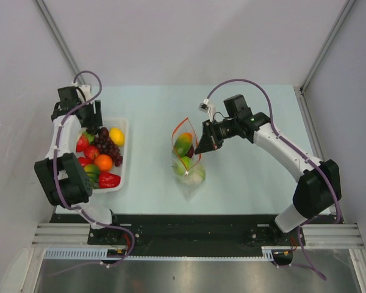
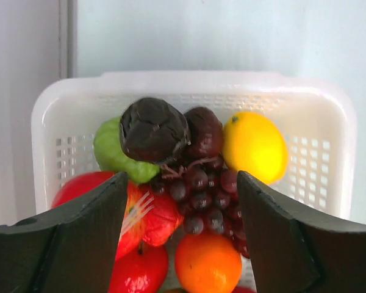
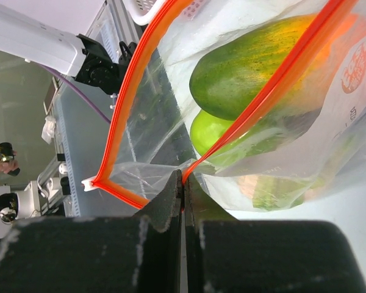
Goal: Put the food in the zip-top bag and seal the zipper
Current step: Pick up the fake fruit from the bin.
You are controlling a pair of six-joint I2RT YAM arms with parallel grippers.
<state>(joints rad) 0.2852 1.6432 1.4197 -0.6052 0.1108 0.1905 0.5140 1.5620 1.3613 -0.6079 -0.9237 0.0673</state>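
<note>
The clear zip-top bag (image 1: pixel 188 165) lies mid-table with its orange-red zipper (image 1: pixel 182 126) standing open. Inside are a green-orange mango (image 3: pixel 250 64), a green apple (image 3: pixel 216 131) and a whitish lump (image 1: pixel 195 177). My right gripper (image 3: pixel 183 180) is shut on the zipper strip at the bag's right edge and holds the mouth up. My left gripper (image 2: pixel 180 201) is open and empty above the white tray (image 2: pixel 195 82), which holds dark grapes (image 2: pixel 201 195), a yellow lemon (image 2: pixel 255 146), an orange (image 2: pixel 207 262), red pieces (image 2: pixel 140 268) and a green piece (image 2: pixel 110 152).
The white tray (image 1: pixel 123 125) sits at the table's left side under the left arm. The bag's mouth faces the far side. Bare table lies between the tray and the bag and to the right of the bag.
</note>
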